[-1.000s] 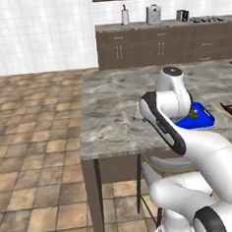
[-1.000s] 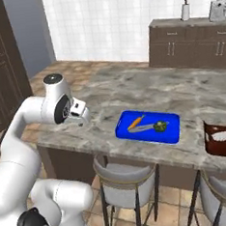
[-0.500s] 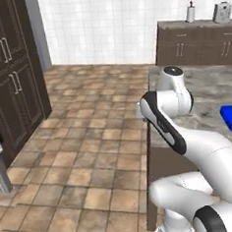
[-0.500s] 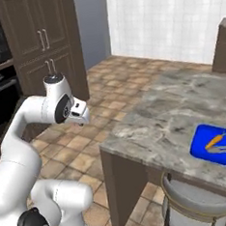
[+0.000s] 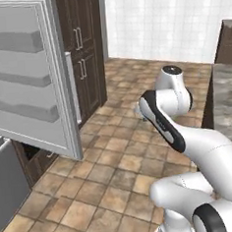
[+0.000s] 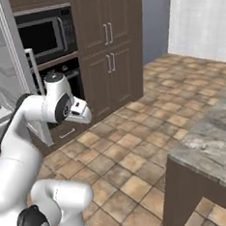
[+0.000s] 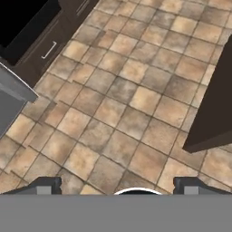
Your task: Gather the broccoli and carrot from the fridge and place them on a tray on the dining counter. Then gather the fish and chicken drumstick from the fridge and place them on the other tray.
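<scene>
You have the fridge door swung open on the left of the left base view, its inner shelves facing you, with tall dark cabinets just beyond it. From the right base view, the same door stands at the far left, and next to it a built-in microwave sits above an oven in the dark cabinet wall. Brown tiled floor lies open between the robot and the fridge. The dining counter shows as a grey marble slab at the right of the right base view, and its edge also appears at the right of the left base view.

You cannot see the fridge's interior from these angles, so the fish and the drumstick cannot be located, nor can the trays.

The gripper points down at the floor: in the hand view its two dark fingertips rise well apart at the bottom, so the jaws stand wide with nothing between them. In that view the dark counter side is at the right and a grey door edge at the left.

The arm is folded close above the base, elbow raised, with the hand tucked near the body and away from the fridge.
</scene>
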